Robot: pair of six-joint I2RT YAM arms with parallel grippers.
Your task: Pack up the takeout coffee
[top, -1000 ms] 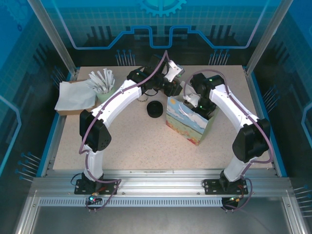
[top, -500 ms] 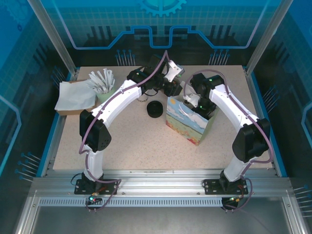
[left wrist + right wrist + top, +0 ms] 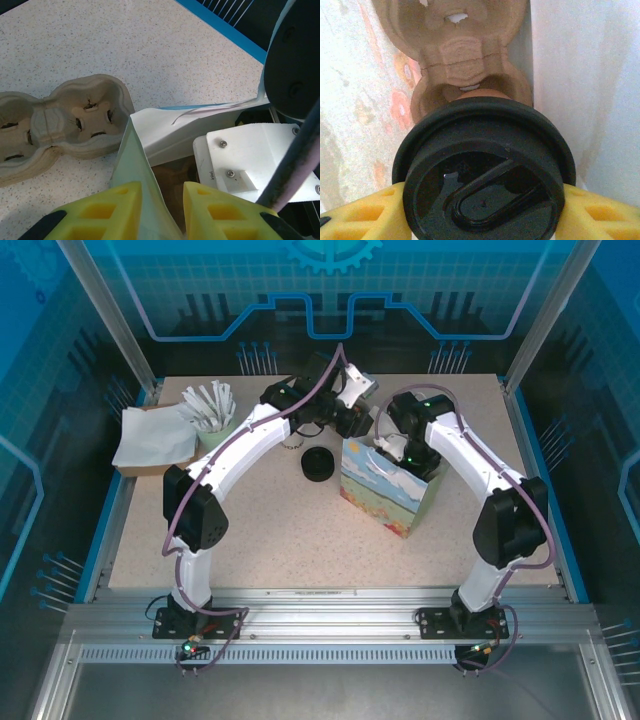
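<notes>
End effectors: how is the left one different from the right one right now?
The left end effector is part open at the top edge of the paper bag, while the right end effector holds the takeout coffee down inside the bag. The left one's fingers sit a little apart. The right one's stand wide apart around the coffee. Both have chunky yellow fingers.

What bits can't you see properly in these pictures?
Right wrist view: brown sides of the coffee cup, hidden under its lid.
Right wrist view: near pocket of the tray in the bag, mostly covered by the cup.
Left wrist view: the tray on the table, cut off at the left edge.
</notes>
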